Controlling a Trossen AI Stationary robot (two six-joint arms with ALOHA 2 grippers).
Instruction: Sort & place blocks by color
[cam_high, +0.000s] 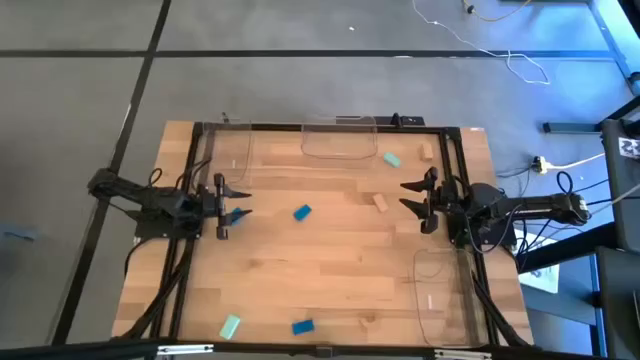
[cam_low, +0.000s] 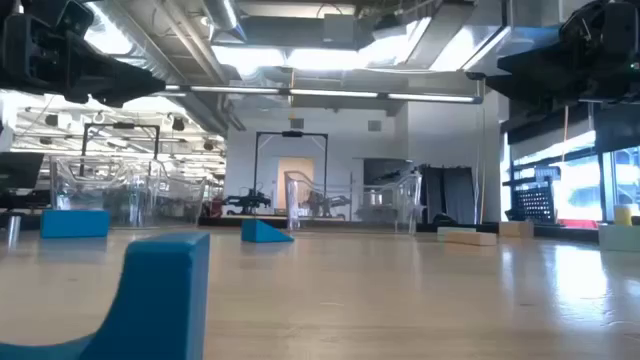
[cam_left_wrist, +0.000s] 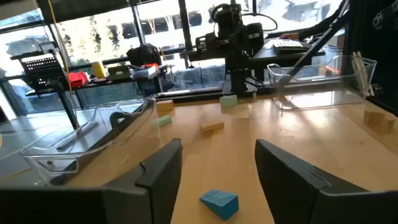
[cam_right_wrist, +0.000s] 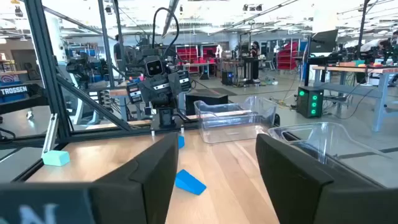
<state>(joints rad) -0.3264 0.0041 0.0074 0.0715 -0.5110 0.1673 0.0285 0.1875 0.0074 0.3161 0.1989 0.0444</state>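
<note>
Blocks: none held. Left hand (cam_high: 232, 212) hovers released at the worktop's (cam_high: 330, 270) left edge; right hand (cam_high: 412, 197) likewise spread and empty at the right edge. Nearest piece is the blue block (cam_high: 302, 212) mid-worktop between them, lying skewed. Further out: tan block (cam_high: 380, 202) near the right hand, mint block (cam_high: 391, 158) by the far clear tray (cam_high: 339, 139), another mint block (cam_high: 230, 326) and blue block (cam_high: 303, 326) at the near edge. They look light, rigid and smooth-faced, so likely skittish; pinch across the short flat sides, fingers squared to the skew.
</note>
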